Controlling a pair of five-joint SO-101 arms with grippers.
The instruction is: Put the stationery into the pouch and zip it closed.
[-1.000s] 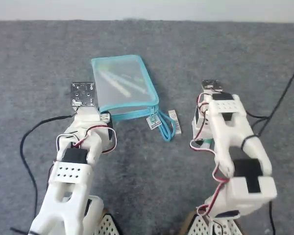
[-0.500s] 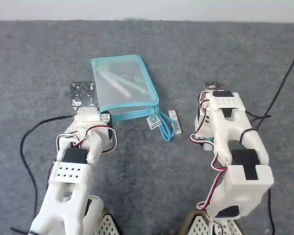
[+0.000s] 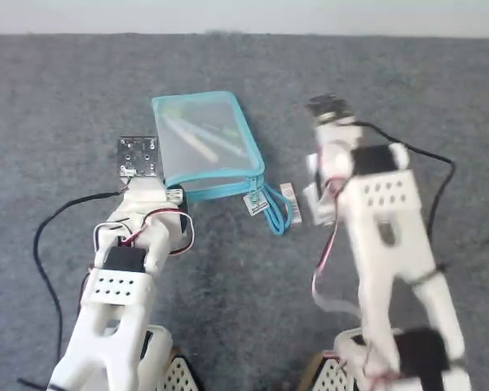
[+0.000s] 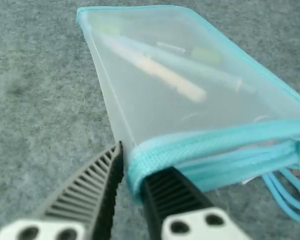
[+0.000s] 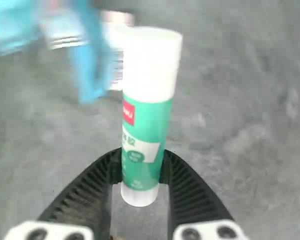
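Observation:
The translucent pouch (image 3: 205, 142) with teal edging lies flat on the grey mat, with pens (image 3: 197, 138) showing inside it. My left gripper (image 3: 176, 195) is shut on the pouch's near corner; in the left wrist view the left gripper (image 4: 132, 185) pinches the teal zip edge (image 4: 200, 147) of the pouch (image 4: 190, 100), and the pens (image 4: 162, 75) lie within. My right gripper (image 5: 138, 180) is shut on a green and white glue stick (image 5: 147, 110), held above the mat. In the high view the right gripper (image 3: 315, 194) hangs just right of the pouch's cord and tags (image 3: 270, 208).
The blurred teal cord (image 5: 90, 55) and a tag (image 5: 115, 47) lie beyond the glue stick in the right wrist view. Grey carpet (image 3: 253, 309) covers the table. Cables (image 3: 45, 236) trail from both arms; a black cable (image 3: 436, 171) loops beside the right arm.
The right arm has swung up and left towards the pouch's cord, carrying the glue stick. The left arm and the pouch have stayed put.

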